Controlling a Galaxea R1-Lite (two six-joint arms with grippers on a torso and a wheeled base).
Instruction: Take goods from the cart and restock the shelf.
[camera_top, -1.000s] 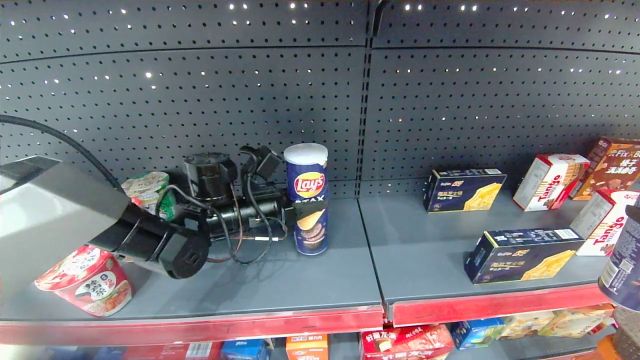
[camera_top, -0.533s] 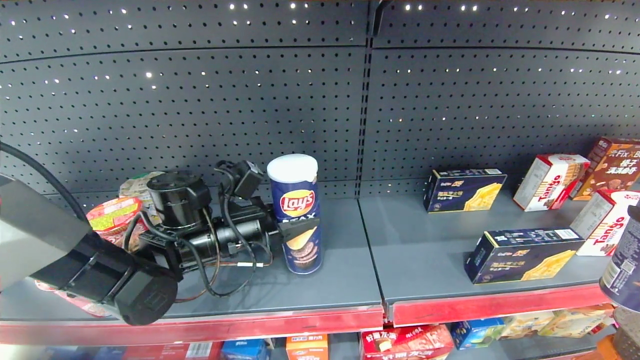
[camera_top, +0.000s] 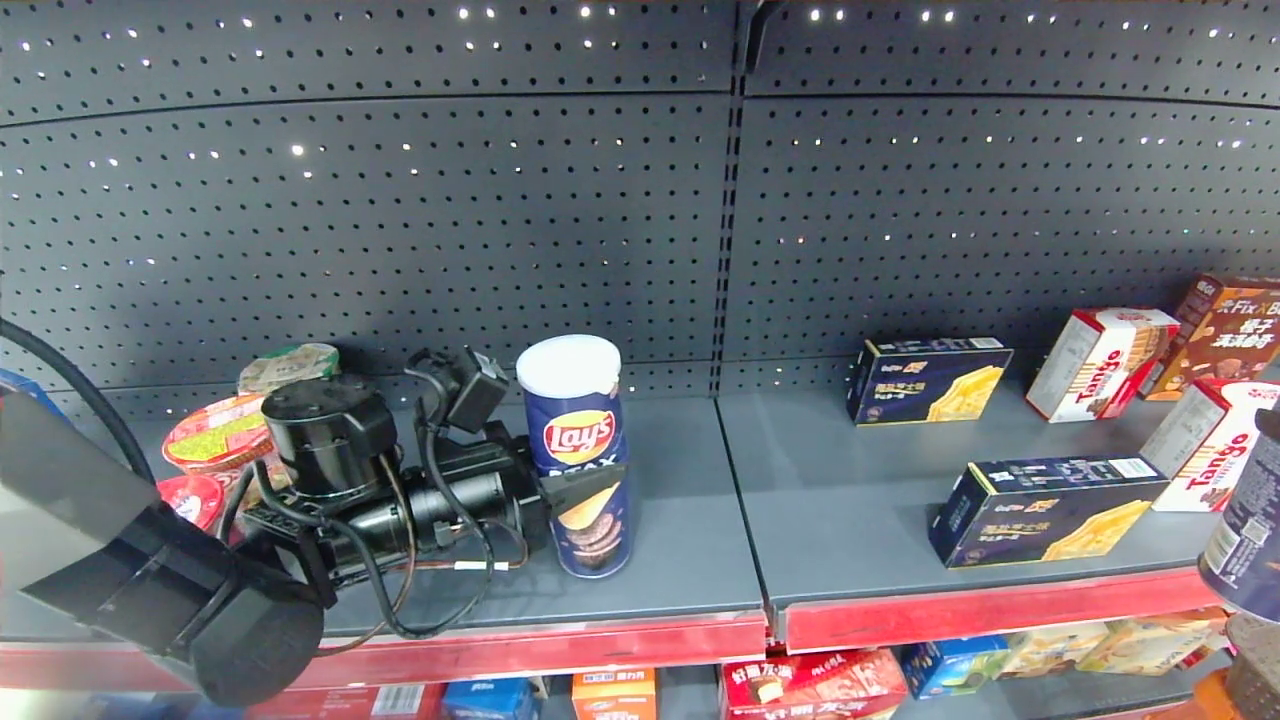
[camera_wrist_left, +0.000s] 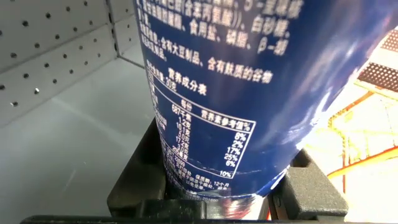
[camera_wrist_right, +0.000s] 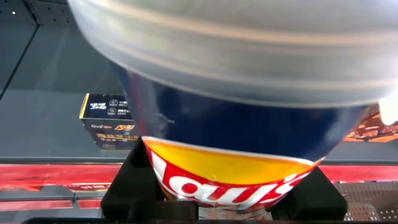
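Note:
A dark blue chips can (camera_top: 575, 400) with a white lid stands upright over the left shelf board (camera_top: 680, 540), near its front. My left gripper (camera_top: 588, 488) is shut on its lower half from the left side. The left wrist view has the same can (camera_wrist_left: 249, 93) pinched between the left gripper's (camera_wrist_left: 224, 200) black pads. A second blue chips can (camera_top: 1245, 540) hangs at the far right, in front of the shelf. My right gripper (camera_wrist_right: 224, 202) is shut on that can (camera_wrist_right: 236, 124).
Noodle cups (camera_top: 225, 435) stand at the back left behind my left arm. Two dark blue boxes (camera_top: 1045, 510), red-and-white wafer boxes (camera_top: 1100, 360) and a brown box (camera_top: 1225, 335) fill the right shelf board. A pegboard wall (camera_top: 500, 220) closes the back. More goods (camera_top: 810, 685) sit on the lower shelf.
My left arm has drawn the chips can leftward and toward the shelf's front edge. The red noodle cup is now mostly hidden behind the arm. The right can has stayed put.

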